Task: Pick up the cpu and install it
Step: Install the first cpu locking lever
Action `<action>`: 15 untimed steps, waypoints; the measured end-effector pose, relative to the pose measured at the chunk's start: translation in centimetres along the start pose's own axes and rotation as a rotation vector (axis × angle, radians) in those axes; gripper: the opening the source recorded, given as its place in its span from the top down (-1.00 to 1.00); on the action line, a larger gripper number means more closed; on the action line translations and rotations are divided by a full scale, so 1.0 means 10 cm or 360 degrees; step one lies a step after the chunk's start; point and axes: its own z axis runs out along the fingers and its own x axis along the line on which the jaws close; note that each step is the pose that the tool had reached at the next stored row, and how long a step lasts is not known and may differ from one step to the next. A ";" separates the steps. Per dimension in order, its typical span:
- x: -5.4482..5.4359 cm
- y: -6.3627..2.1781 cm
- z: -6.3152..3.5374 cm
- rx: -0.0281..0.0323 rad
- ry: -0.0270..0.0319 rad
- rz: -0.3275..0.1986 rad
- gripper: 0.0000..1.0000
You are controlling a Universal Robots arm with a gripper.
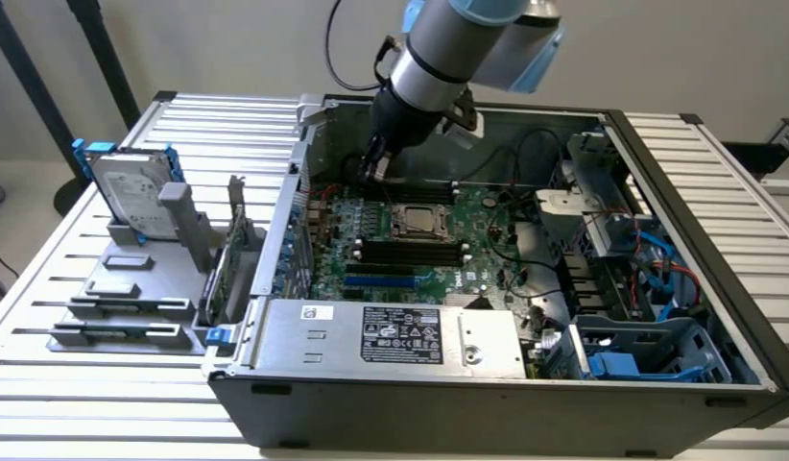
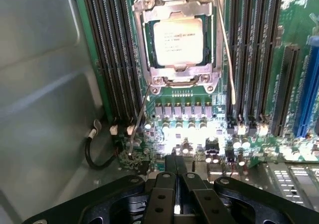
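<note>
Exterior view first: you can see the arm (image 1: 452, 48) reaching down into the open computer case (image 1: 497, 403), which lies on the slatted table (image 1: 113, 384). The gripper (image 1: 372, 168) hangs over the far edge of the green circuit board (image 1: 478, 259), close to the case's back wall.

From the gripper, the cpu (image 1: 420, 219) lies at about five o'clock, near it but clearly apart. The cpu sits flat in its socket on the board with its silver top up. At six o'clock from the cpu you have the black memory slots (image 1: 401, 252). Farther along that line, the labelled metal box (image 1: 394, 331) sits against the case's near wall. Well apart at nine o'clock, outside the case, a hard drive (image 1: 126, 192) with blue rails stands upright in a grey rack (image 1: 126, 288).

On the wrist view, the gripper (image 2: 175, 174) has its two black fingers (image 2: 162, 199) pressed together with nothing between them, so you are holding nothing. The cpu (image 2: 178, 41) lies ahead of the fingertips, square inside a metal frame (image 2: 149, 45), with long black slots running along both of its sides.
</note>
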 end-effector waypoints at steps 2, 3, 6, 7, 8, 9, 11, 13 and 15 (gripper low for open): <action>0.00 -0.027 0.006 0.00013 0.00293 0.0004 0.79; 0.00 -0.033 0.008 0.00011 0.00423 0.0009 0.79; 0.00 -0.037 0.008 -0.00057 0.00668 0.0047 0.79; 0.00 -0.037 0.009 -0.00097 0.00756 0.0068 0.79; 0.00 -0.037 0.009 -0.00133 0.00834 0.0086 0.79; 0.00 -0.037 0.009 -0.00170 0.00909 0.0105 0.79; 0.00 -0.037 0.009 -0.00239 0.01058 0.0141 0.79; 0.00 -0.037 0.009 -0.00309 0.01206 0.0176 0.79; 0.00 -0.037 0.009 -0.00376 0.01350 0.0211 0.79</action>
